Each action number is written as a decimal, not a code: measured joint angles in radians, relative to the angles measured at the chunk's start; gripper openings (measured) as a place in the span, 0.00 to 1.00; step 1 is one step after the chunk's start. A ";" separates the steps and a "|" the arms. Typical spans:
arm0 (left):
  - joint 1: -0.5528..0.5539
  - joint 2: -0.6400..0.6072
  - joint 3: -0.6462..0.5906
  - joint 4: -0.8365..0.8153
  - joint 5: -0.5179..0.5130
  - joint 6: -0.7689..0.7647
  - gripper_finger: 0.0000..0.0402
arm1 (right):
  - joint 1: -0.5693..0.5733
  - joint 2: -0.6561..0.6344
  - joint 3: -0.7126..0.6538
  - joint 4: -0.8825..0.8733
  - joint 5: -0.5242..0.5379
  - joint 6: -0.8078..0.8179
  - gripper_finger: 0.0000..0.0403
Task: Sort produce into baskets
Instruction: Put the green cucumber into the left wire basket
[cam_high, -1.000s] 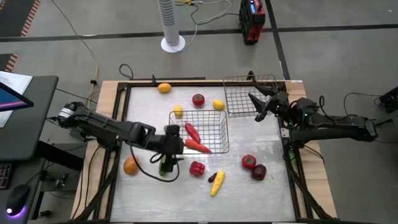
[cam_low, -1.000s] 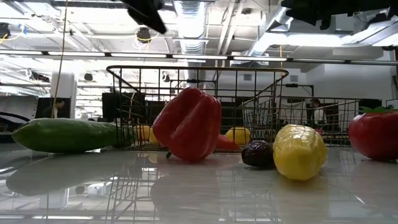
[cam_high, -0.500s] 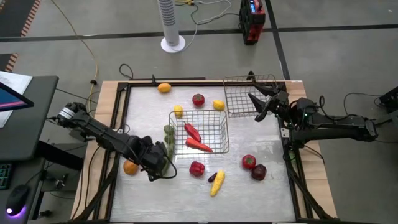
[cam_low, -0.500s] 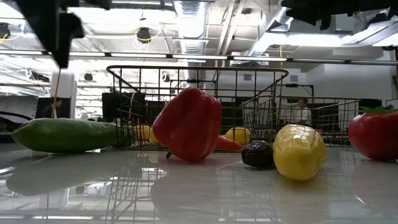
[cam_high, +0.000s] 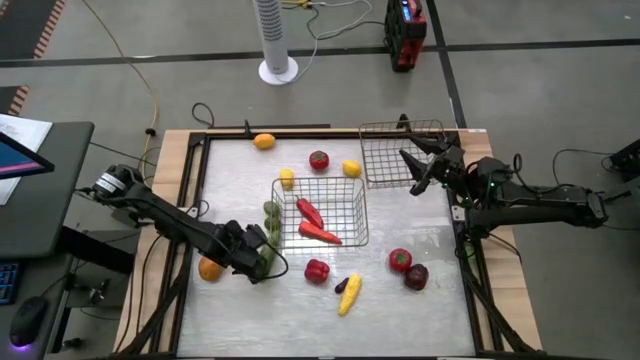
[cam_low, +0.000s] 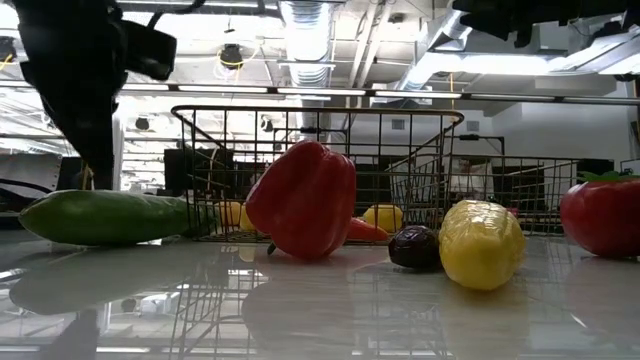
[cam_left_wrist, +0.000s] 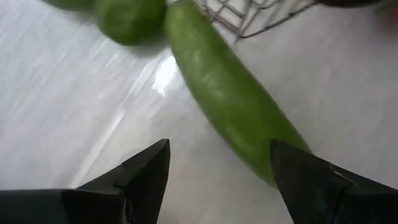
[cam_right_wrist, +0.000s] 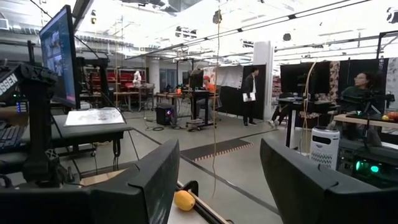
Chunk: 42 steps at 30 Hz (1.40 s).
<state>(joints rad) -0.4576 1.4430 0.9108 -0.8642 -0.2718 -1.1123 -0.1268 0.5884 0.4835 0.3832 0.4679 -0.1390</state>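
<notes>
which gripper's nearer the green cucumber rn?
Left. The left gripper hangs open right over the green cucumber; the right gripper waits across the table beside the far basket.

A white tower fan (cam_high: 277, 40) stands on the floor beyond the table (cam_high: 420, 310). A red-and-black device (cam_high: 404, 32) sits near it. A yellow cable (cam_high: 130, 60) crosses the floor. A monitor (cam_right_wrist: 59, 56) stands on a desk.

Two baskets on the table (cam_high: 400, 310): one basket (cam_high: 320, 212) at centre, holding two pieces; second basket (cam_high: 392, 154) behind it to the right. Cucumber (cam_high: 270, 226) against the centre basket's left side (left gripper (cam_high: 262, 262) just over its near end). Right gripper (cam_high: 412, 170) above the second basket's right edge.
</notes>
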 joint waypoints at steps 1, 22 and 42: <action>0.001 0.000 -0.009 0.017 -0.003 -0.007 0.66 | 0.000 0.000 0.000 0.000 0.000 -0.001 0.63; 0.001 0.000 -0.182 0.261 -0.056 0.004 0.83 | 0.000 0.000 0.000 0.000 0.000 -0.001 0.63; 0.056 -0.005 -0.172 0.137 0.090 0.230 0.46 | 0.000 0.000 0.000 0.000 0.000 0.000 0.63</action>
<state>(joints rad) -0.4017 1.4375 0.7388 -0.7267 -0.1813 -0.8825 -0.1268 0.5884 0.4835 0.3829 0.4678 -0.1394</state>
